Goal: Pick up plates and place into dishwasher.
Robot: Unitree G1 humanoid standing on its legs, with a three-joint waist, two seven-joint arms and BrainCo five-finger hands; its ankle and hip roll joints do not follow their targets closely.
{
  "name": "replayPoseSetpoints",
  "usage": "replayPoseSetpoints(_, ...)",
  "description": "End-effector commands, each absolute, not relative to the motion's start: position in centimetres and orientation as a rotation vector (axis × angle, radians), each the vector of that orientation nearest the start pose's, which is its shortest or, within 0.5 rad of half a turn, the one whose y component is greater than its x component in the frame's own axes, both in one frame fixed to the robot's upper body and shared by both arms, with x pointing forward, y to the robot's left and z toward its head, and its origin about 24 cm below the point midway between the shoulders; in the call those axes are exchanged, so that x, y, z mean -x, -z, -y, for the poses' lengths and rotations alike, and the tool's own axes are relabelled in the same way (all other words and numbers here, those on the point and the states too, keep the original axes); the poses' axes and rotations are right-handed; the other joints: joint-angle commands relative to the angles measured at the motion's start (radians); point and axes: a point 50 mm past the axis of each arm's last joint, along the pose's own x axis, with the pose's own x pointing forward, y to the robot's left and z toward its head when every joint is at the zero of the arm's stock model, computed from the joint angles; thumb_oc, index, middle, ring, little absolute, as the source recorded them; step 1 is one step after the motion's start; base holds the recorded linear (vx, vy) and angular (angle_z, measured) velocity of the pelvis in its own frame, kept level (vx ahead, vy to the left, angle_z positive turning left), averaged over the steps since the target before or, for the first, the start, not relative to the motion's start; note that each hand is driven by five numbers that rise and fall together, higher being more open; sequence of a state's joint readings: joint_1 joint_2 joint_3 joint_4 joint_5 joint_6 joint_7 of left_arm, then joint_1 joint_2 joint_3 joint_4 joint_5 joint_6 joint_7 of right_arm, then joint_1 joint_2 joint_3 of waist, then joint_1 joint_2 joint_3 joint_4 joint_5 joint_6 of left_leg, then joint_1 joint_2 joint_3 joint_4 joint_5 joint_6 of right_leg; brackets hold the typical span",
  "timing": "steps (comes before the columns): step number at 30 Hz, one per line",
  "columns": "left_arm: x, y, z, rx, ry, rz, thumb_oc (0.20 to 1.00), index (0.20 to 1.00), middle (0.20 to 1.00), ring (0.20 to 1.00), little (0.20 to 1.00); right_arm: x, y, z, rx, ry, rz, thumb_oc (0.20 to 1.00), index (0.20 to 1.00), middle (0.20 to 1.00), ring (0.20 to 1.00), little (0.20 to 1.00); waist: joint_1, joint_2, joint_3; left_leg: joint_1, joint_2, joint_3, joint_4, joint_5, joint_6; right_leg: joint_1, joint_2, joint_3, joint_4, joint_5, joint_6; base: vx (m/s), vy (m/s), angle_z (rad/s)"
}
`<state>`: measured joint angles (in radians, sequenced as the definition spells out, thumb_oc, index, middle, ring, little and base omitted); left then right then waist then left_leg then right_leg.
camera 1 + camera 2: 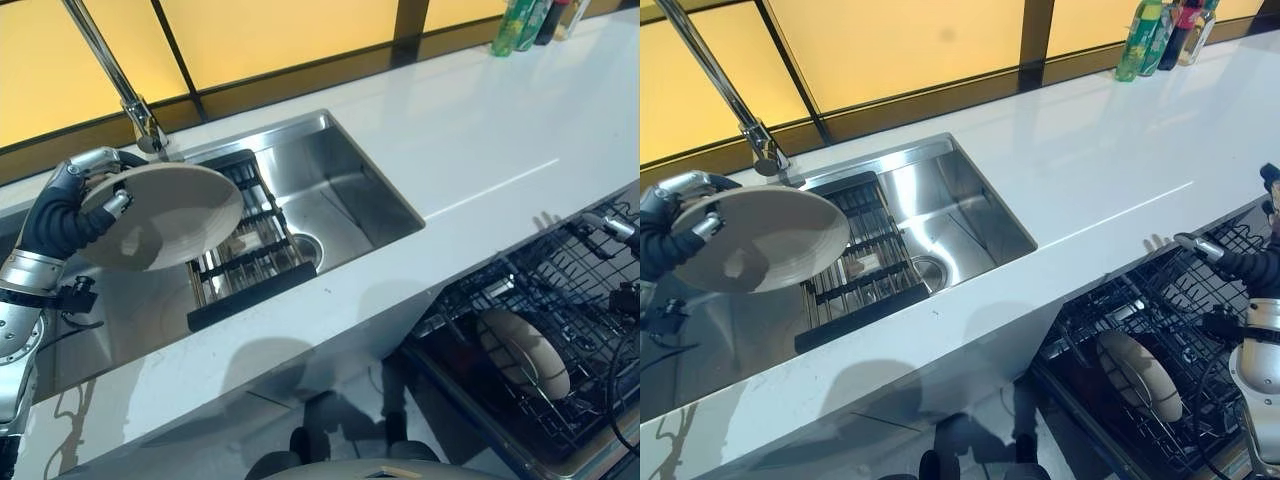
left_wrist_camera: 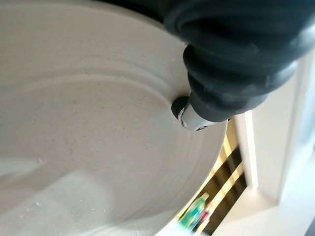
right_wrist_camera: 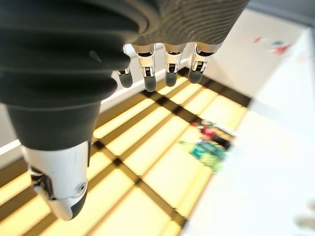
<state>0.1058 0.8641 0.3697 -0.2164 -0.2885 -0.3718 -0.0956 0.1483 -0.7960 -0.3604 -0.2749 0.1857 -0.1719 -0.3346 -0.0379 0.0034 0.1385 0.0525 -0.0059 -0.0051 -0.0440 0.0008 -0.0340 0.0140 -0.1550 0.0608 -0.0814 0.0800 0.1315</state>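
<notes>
Left robot hand (image 1: 100, 185) pinching beige plate (image 1: 165, 215) over sink (image 1: 340, 190); right robot hand (image 3: 162, 61) fingers relaxed, w/ nothing.

No text, number or sign can be read anywhere. The green and dark plastic bottles (image 1: 1162, 32) at the far end of the white countertop (image 1: 1090, 160), well away from either hand's fingers, probably carry labels, but their print is too small and blurred to make out.
</notes>
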Motion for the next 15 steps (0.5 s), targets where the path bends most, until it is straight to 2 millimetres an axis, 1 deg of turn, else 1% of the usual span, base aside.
replayPoseSetpoints(1, -21.2, -24.9, -27.5, -0.645, 0.006, 0.871, 0.2, 0.2, 0.2, 0.2, 0.2, -21.4, -23.8, 27.2, 0.656, 0.255, 0.788, 1.0, 1.0, 1.0, 1.0, 1.0, 0.029, -0.021, -0.055, -0.024, -0.003, -0.033, 0.014, -0.017, 0.009, -0.041, -0.006, -0.01, 0.116, -0.06, 0.039, 0.0, -0.019, 0.06)
replayPoseSetpoints(3, -21.7, -24.6, -26.4, -0.585, 0.036, 0.902, 0.2, 0.2, 0.2, 0.2, 0.2, -21.8, -24.3, 25.5, 0.621, 0.177, 0.839, 1.0, 1.0, 1.0, 1.0, 1.0, 0.038, -0.024, -0.064, -0.019, -0.003, -0.041, 0.011, -0.017, 0.008, -0.033, -0.005, -0.015, 0.116, -0.062, 0.038, -0.01, -0.022, 0.12)
replayPoseSetpoints(7, -22.7, -23.8, -24.5, -0.471, 0.091, 0.911, 0.2, 0.2, 0.2, 0.2, 0.2, -22.9, -24.8, 22.5, 0.557, 0.035, 0.88, 1.0, 1.0, 1.0, 1.0, 1.0, 0.051, -0.029, -0.08, -0.008, -0.004, -0.056, 0.002, -0.017, 0.008, -0.016, -0.003, -0.027, 0.11, -0.066, 0.034, -0.01, -0.014, 0.1)
replayPoseSetpoints(10, -23.6, -23.4, -23.0, -0.385, 0.124, 0.914, 0.2, 0.2, 0.2, 0.2, 0.2, -23.7, -24.7, 20.1, 0.507, -0.076, 0.891, 1.0, 1.0, 1.0, 1.0, 1.0, 0.059, -0.031, -0.09, -0.002, -0.005, -0.068, -0.002, -0.015, 0.008, -0.005, -0.001, -0.037, 0.111, -0.07, 0.03, -0.01, -0.004, 0.06)
replayPoseSetpoints(14, -24.2, -22.8, -21.1, -0.292, 0.187, 0.923, 0.2, 0.2, 0.2, 0.2, 0.2, -24.0, -24.5, 17.0, 0.424, -0.258, 0.893, 1.0, 1.0, 1.0, 1.0, 1.0, 0.071, -0.037, -0.104, 0.004, -0.004, -0.08, -0.006, -0.01, 0.009, 0.006, 0.001, -0.05, 0.117, -0.076, 0.027, -0.02, -0.007, 0.18)
replayPoseSetpoints(15, -24.3, -22.8, -20.7, -0.285, 0.194, 0.93, 0.2, 0.2, 0.2, 0.2, 0.2, -24.2, -24.4, 16.4, 0.416, -0.281, 0.891, 1.0, 1.0, 1.0, 1.0, 1.0, 0.073, -0.038, -0.107, 0.004, -0.004, -0.081, -0.007, -0.009, 0.008, 0.008, 0.002, -0.052, 0.116, -0.076, 0.026, -0.03, -0.002, 0.06)
